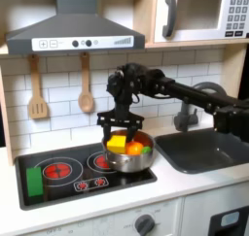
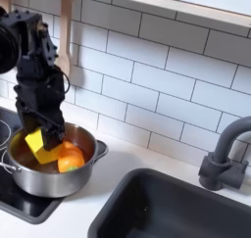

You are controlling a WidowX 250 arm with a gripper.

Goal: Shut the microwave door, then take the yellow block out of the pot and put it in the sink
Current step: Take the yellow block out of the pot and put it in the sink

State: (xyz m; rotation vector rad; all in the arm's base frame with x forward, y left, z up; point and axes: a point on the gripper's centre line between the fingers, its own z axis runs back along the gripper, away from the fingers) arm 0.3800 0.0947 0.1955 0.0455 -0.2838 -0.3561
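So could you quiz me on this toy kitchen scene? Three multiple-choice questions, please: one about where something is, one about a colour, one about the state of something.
1. Where is the yellow block?
A. in the sink
B. in the pot, under the gripper
C. on the shelf by the microwave

2. What colour is the piece lying beside the yellow block in the pot?
A. orange
B. blue
C. white

3. How is the microwave door?
A. hanging wide open
B. taken off
C. shut flat against the microwave

Answers:
1. B: in both exterior views the block sits in the silver pot, right at the fingertips of the gripper.
2. A: the second exterior view shows the orange piece next to the block.
3. C: in the first exterior view the door lies flush, its grey handle upright; the sink holds nothing yet.
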